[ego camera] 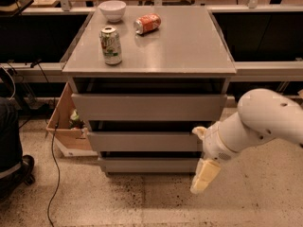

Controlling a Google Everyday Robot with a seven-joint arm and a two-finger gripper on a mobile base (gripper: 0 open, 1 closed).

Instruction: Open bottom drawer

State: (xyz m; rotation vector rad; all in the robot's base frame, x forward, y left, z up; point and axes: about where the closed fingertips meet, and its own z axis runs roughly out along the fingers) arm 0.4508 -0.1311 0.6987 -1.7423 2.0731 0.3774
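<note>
The grey cabinet (151, 46) has three flat handleless drawer fronts. The bottom drawer (147, 164) is the lowest and slimmest, near the floor, and sits flush and closed. The middle drawer front (142, 141) and the tallest top drawer front (147, 107) are closed too. My gripper (203, 176) hangs from the white arm (255, 124) at the right end of the bottom drawer's front, pointing down to the floor. Whether it touches the drawer I cannot tell.
On the cabinet top stand a green-white can (111, 45), a red can lying on its side (147, 23) and a white bowl (112, 10). A cardboard box (66, 126) sits at the cabinet's left. A black cable (53, 174) trails on the speckled floor.
</note>
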